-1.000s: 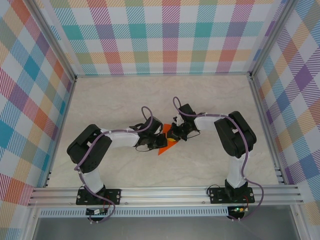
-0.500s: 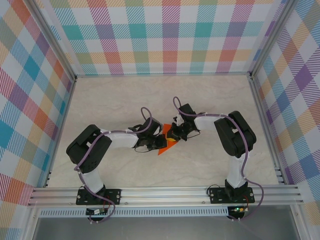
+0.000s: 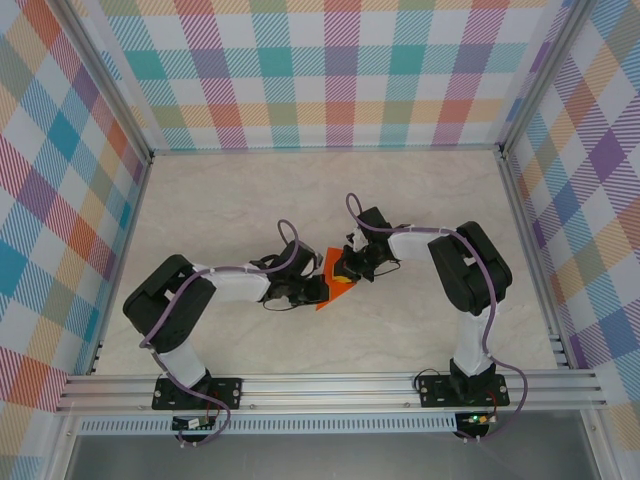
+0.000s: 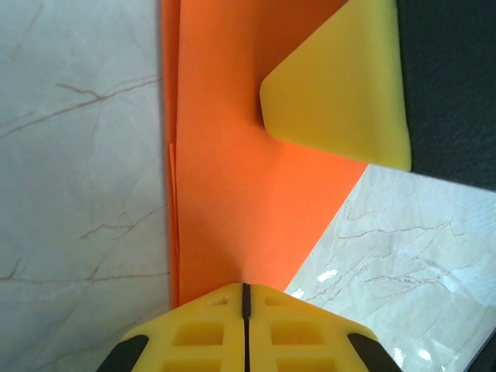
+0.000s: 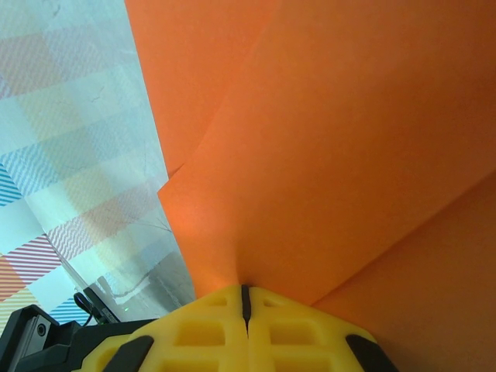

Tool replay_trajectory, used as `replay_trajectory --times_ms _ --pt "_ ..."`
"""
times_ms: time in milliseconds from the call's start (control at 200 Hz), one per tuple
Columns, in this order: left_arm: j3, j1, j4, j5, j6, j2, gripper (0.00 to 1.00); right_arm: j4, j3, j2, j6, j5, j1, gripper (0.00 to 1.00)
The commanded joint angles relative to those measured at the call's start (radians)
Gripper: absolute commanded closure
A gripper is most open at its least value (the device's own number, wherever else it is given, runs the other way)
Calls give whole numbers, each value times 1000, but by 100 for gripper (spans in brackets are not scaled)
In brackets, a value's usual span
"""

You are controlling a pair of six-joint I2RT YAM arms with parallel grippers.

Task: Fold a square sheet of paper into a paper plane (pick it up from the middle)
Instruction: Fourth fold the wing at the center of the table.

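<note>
The left gripper point(image 3: 318, 290) and right gripper point(image 3: 345, 270) stood nose to nose on the orange paper point(image 3: 331, 262) at mid-table point(image 3: 240, 190), leaving a small gap between them, while the left arm point(image 3: 235, 283) and right arm point(image 3: 420, 240) barred the strip on either side. The far half lay open up to the plaid walls point(image 3: 340, 80), as did both outer flanks. Purple cables point(image 3: 287, 228) looped above the wrists, seemingly low enough to snag.

Matt orange paper point(image 4: 248, 194) on a glossy marbled table point(image 4: 77, 194).
</note>
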Motion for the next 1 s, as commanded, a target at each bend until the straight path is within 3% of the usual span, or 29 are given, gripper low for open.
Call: replay_trajectory --times_ms 0,700,995 --pt "-78 -4 -222 28 9 -1 94 -82 -51 126 0 206 10 99" --pt "-200 -15 -269 8 -25 -106 94 -84 -54 136 2 217 10 99" --pt "-159 -20 -344 -10 14 -137 94 -88 -49 135 2 217 10 99"
